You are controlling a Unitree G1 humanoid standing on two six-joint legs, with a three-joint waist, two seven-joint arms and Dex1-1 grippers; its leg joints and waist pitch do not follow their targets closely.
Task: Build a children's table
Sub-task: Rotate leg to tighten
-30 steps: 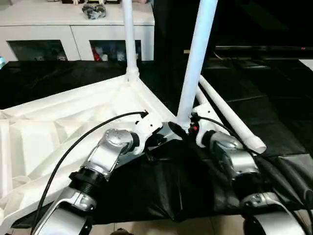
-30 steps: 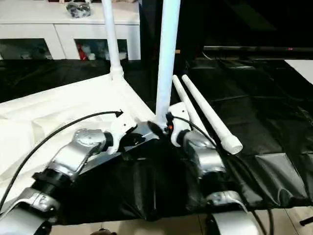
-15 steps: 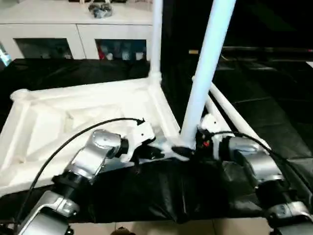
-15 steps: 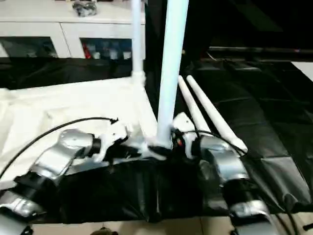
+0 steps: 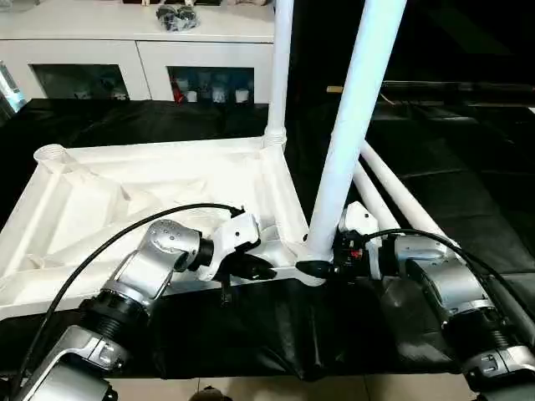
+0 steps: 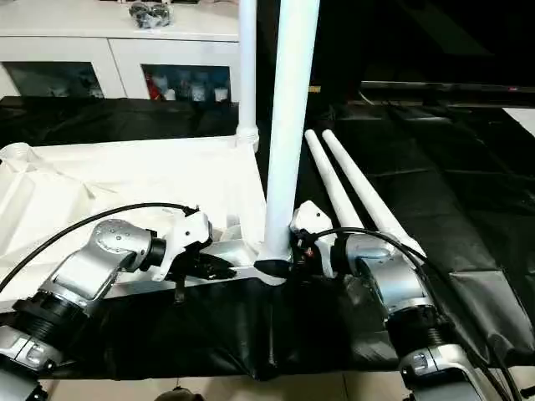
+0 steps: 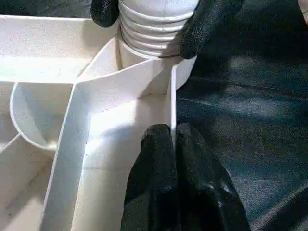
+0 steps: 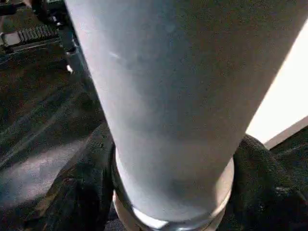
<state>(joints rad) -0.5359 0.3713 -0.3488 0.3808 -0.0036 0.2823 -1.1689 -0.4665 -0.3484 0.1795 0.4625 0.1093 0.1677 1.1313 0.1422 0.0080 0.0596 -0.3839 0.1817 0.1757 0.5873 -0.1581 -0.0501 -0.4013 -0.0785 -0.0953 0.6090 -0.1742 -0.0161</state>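
Observation:
The children's table lies upside down as a white ribbed top [image 5: 167, 180] on black cloth. One leg [image 5: 280, 75] stands in the far corner socket. A second leg [image 5: 359, 125] stands in the near corner socket. My right gripper [image 5: 324, 267] is shut on that near leg's ribbed base [image 7: 149, 29], its black fingers [image 8: 79, 192] on both sides. My left gripper [image 7: 174, 154] is shut on the top's thin rim wall [image 7: 172, 96], just beside that socket. Two loose legs [image 5: 405, 200] lie side by side on the cloth to the right.
A white cabinet [image 5: 125, 50] with shelf openings stands behind the work, a dark bundle [image 5: 175, 12] on top. An empty corner socket [image 5: 52, 154] sits at the top's far left. Black cloth [image 5: 468, 167] covers the work table, with pale floor tiles below its near edge.
The whole picture has shifted with the camera. My right fingers have drawn in on the base of the near leg. The left gripper keeps its hold on the rim.

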